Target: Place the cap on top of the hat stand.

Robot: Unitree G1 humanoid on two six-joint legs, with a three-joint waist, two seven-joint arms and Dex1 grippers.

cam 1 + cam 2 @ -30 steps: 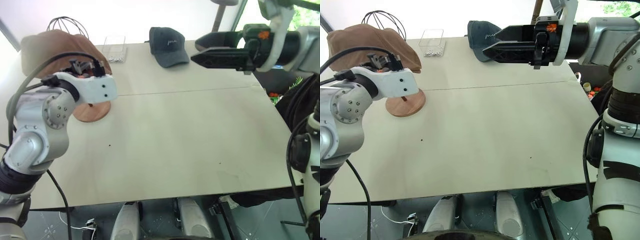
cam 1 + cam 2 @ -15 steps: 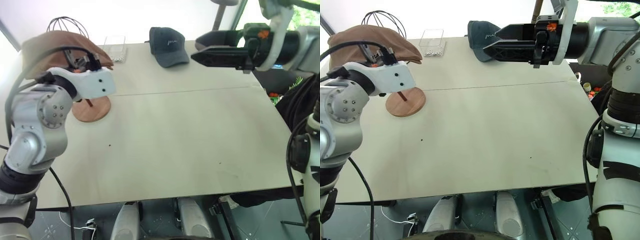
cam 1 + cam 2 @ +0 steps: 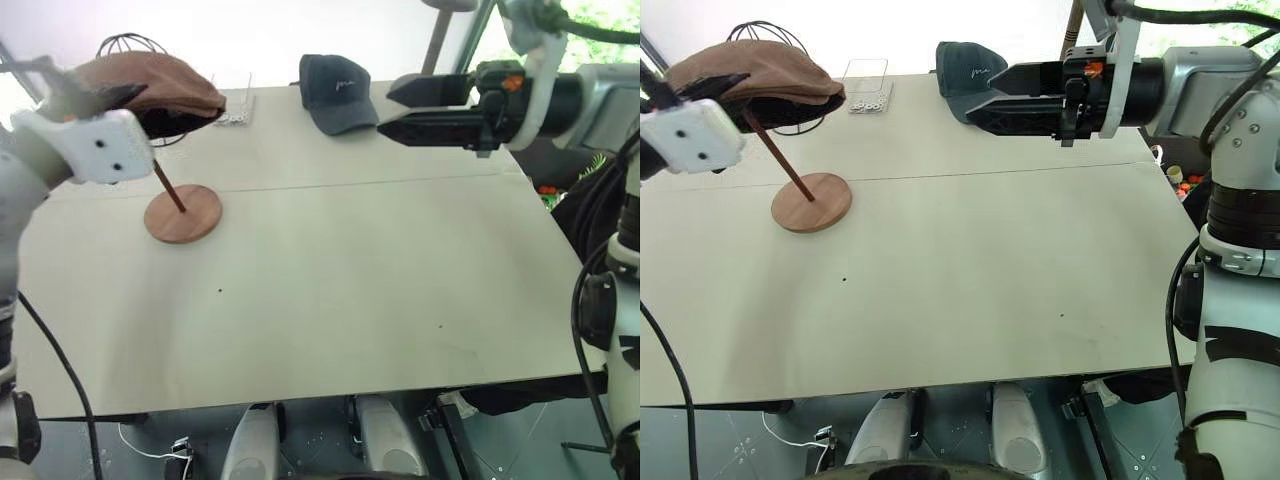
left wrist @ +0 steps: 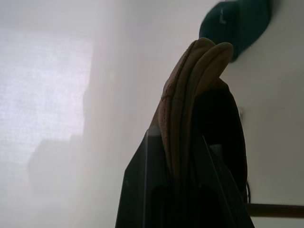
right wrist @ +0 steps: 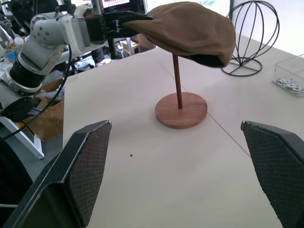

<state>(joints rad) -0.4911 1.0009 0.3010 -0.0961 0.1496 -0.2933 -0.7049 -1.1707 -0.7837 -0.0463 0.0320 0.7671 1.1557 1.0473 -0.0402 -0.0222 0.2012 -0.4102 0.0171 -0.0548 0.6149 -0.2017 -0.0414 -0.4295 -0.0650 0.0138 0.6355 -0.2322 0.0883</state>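
Cap over the stand, not yet released.
The left gripper (image 5: 111, 26) pinches the rim of the brown soft suede flat cap (image 5: 190, 29), which sits over the reddish-brown wooden hat stand (image 5: 181, 109) just beyond its fingertips; letting go remains. The right gripper (image 3: 390, 108) hangs spread wide, well apart.

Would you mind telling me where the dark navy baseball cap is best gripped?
Probably the stiff brim of the dark navy baseball cap, coming from the near table edge: it lies flat with its brim toward the robot and juts from the soft crown, offering a thin, firm edge.
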